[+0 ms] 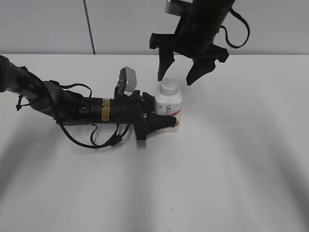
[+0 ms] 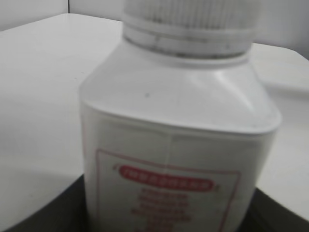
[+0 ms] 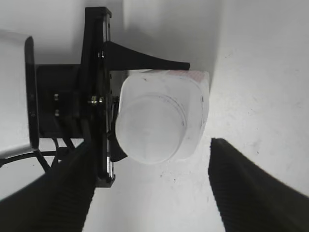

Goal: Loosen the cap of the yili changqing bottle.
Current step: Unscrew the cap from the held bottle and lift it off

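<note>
L gripper (image 1: pixel 164 118) clamps 1 bottle (image 1: pixel 168 104) | R gripper (image 1: pixel 179 75) open above 1 cap (image 1: pixel 169 87)

— What's the setting?
— A plain white table (image 1: pixel 217 183) fills most of the exterior view, its surface matte, with soft broad shadows lying across it.
— And behind it?
— A pale grey wall (image 1: pixel 43 24), split by a thin dark vertical seam (image 1: pixel 89 26). It may be a panel joint; the view is too coarse to tell.
</note>
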`<state>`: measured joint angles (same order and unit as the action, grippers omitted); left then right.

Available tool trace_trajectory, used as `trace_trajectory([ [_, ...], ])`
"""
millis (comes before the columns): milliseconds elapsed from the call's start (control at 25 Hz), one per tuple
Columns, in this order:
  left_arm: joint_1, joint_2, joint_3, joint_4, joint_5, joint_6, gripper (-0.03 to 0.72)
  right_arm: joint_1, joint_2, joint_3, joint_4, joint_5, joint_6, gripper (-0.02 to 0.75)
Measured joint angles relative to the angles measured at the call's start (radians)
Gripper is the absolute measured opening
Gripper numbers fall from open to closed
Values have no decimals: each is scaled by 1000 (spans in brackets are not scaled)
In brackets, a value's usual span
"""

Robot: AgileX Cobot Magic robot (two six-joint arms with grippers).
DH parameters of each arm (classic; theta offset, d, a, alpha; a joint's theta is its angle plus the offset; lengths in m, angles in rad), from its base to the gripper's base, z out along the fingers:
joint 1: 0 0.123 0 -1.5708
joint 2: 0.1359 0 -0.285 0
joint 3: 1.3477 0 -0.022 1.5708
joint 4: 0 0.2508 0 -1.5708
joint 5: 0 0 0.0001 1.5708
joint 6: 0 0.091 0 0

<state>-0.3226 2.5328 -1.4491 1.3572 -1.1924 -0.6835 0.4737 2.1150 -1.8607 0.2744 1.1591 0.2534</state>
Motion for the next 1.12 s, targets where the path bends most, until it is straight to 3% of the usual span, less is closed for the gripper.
trace_trajectory([
  [1120,2,-6,0,17,12,0,414,0,79,-38,12,-4,17,508],
])
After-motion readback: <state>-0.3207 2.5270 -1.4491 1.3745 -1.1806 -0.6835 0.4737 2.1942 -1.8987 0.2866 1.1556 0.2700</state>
